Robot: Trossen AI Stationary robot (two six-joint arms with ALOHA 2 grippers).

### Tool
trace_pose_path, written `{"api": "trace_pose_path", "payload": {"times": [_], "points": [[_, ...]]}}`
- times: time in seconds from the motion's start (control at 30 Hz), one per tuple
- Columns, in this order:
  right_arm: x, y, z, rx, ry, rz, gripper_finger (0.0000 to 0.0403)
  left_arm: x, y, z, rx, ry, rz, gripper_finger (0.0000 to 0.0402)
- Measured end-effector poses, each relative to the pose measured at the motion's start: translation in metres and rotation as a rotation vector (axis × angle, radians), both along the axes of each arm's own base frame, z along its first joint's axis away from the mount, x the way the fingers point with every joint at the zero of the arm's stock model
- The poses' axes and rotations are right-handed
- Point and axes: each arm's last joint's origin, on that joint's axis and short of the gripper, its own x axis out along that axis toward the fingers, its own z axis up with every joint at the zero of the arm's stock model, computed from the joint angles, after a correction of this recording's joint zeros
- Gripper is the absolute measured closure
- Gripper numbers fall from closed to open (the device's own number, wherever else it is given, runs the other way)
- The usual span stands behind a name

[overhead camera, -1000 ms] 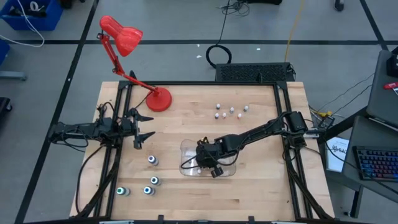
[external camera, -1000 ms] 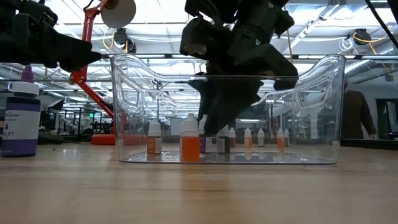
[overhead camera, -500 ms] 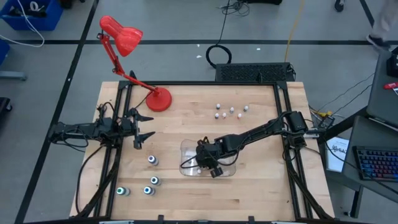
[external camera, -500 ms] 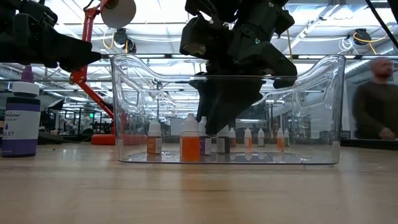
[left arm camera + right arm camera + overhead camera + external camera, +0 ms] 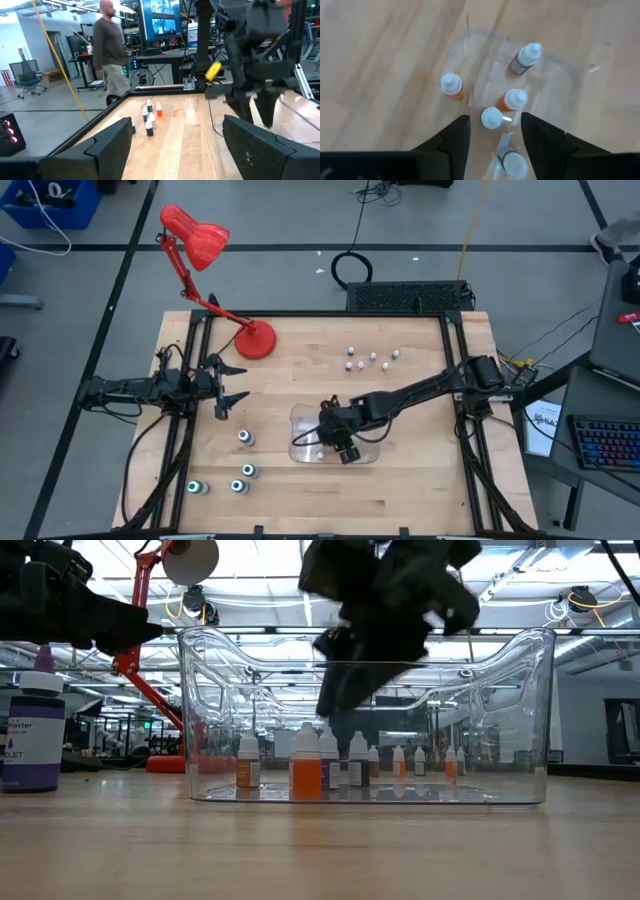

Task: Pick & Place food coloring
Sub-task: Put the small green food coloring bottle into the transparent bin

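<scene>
The right gripper (image 5: 491, 131) hangs above the clear tray (image 5: 368, 456), fingers parted and holding nothing. Below it, inside the tray, stand five small food coloring bottles (image 5: 491, 118). More small bottles (image 5: 371, 358) stand behind the tray, and larger ones (image 5: 245, 438) to its left. The left gripper (image 5: 228, 383), open and empty, waits far left of the tray.

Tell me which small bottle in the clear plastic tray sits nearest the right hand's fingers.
The white-capped small bottle directly between the right hand fingers; the other bottles, orange-bodied and dark-bodied, stand farther out in the clear plastic tray.
</scene>
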Motion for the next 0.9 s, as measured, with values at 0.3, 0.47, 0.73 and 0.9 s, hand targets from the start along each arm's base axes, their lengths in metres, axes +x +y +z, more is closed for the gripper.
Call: {"api": "trace_pose_path", "payload": {"times": [0.3, 0.47, 0.73, 0.9], "points": [[-0.045, -0.016, 0.079, -0.109, -0.09, -0.147, 0.0237, 0.0, 0.0, 0.0, 0.0, -0.001, 0.0, 0.0096], [-0.086, -0.032, 0.124, -0.27, -0.17, -0.355, 0.0244, 0.0, 0.0, 0.0, 0.0, -0.001, 0.0, 0.0096], [-0.138, -0.082, 0.152, -0.286, -0.129, -0.744, 0.0243, 0.0, 0.0, 0.0, 0.0, -0.001, 0.0, 0.0096], [-0.161, -0.132, 0.146, -0.309, 0.064, -1.007, 0.0235, 0.0, 0.0, 0.0, 0.0, -0.001, 0.0, 0.0096]]}}
